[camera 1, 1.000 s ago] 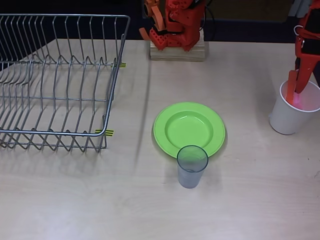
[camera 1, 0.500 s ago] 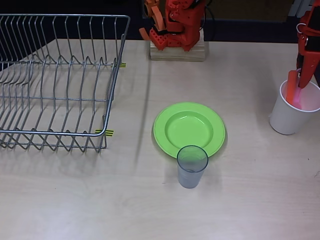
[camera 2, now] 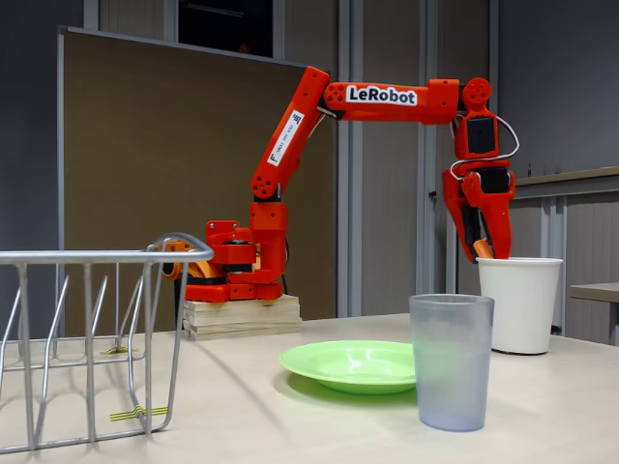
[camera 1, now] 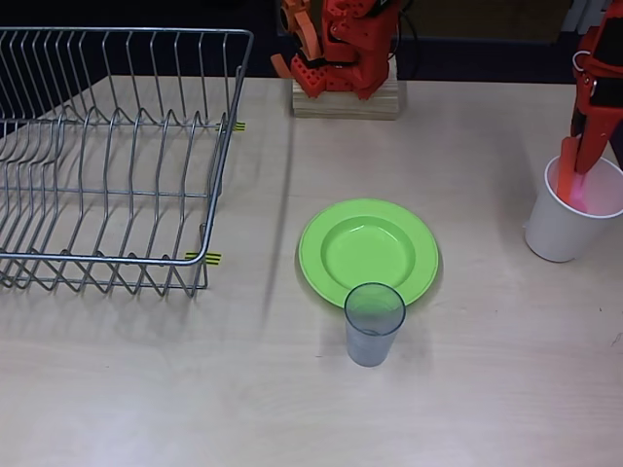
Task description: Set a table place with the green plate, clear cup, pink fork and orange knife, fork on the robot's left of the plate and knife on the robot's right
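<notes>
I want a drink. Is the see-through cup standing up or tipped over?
Standing up. The clear cup rests on its base, open rim upward, beside the green plate.

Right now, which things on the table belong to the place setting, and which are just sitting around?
Belongs to the job:
- green plate
- clear cup
- orange knife, standing in the white paper cup
- pink fork, in that same cup

Just there:
- white paper cup
- wire dish rack
- wooden block under the arm's base

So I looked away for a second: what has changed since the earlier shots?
The gripper shifted slightly over the white paper cup, fingertips staying inside beside the orange knife. Nothing was lifted. The green plate, clear cup and dish rack stayed put.
</notes>
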You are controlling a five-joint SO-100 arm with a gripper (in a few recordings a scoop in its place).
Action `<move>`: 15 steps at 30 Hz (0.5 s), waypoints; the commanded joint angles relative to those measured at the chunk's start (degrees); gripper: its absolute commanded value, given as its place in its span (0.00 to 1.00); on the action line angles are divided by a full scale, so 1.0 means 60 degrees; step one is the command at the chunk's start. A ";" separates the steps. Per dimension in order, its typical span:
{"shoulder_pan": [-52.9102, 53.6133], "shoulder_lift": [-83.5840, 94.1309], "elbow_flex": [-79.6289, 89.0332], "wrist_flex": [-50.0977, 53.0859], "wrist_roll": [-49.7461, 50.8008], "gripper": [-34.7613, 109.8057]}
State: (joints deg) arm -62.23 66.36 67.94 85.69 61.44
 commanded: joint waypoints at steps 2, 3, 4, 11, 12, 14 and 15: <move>-0.0059 0.0308 -0.0249 0.0176 -0.0059 0.33; -0.0044 0.0308 -0.0293 0.0205 -0.0088 0.33; -0.0044 0.0308 -0.0337 0.0234 -0.0132 0.31; -0.0015 0.0352 -0.0542 0.0396 -0.0293 0.28; -0.0015 0.0352 -0.0601 0.0425 -0.0352 0.28; 0.0000 0.0352 -0.0703 0.0483 -0.0454 0.26; 0.0015 0.0352 -0.0762 0.0513 -0.0498 0.25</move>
State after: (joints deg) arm -62.14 66.36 65.30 87.36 58.36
